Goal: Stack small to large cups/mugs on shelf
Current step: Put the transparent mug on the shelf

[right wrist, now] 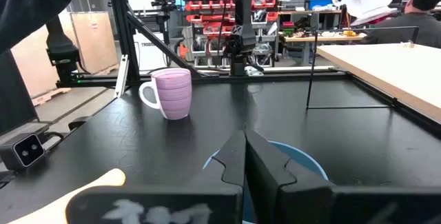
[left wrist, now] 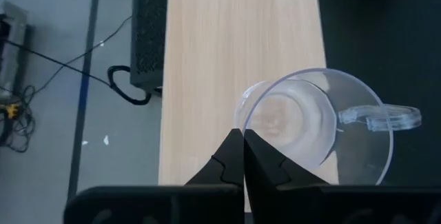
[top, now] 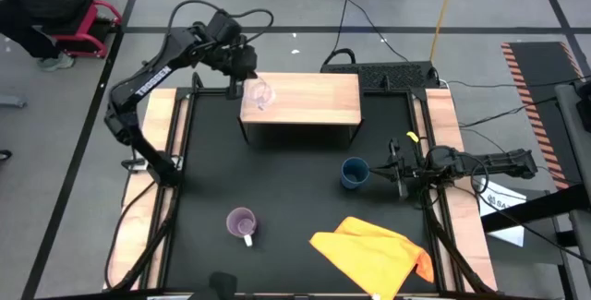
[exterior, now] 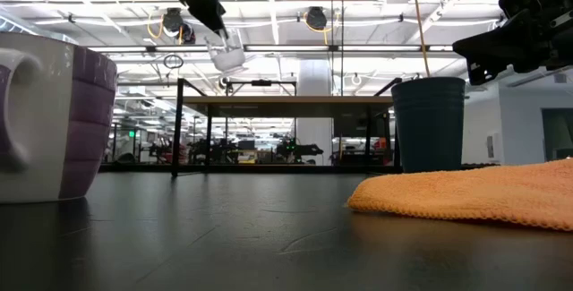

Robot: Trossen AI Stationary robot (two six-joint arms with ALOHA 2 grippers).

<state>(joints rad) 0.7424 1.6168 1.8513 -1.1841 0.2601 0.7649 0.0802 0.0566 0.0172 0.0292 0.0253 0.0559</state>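
Bright overhead lighting, blurred near mug (exterior: 49, 116)

Three drinking vessels are in sight: one clear glass (top: 259, 95) with a handle, one light purple mug (top: 242, 223) and one dark blue cup (top: 354, 173). There is one shelf (top: 309, 100) with a light wooden top, one orange cloth (top: 374, 255) on the black worktop (top: 286, 189), and two pale wooden side rails, one along each side of the worktop. Two dark arms work here, each with one gripper, the left gripper (top: 242, 80) and the right gripper (top: 386, 173), and one person sits at the far left corner of the room.
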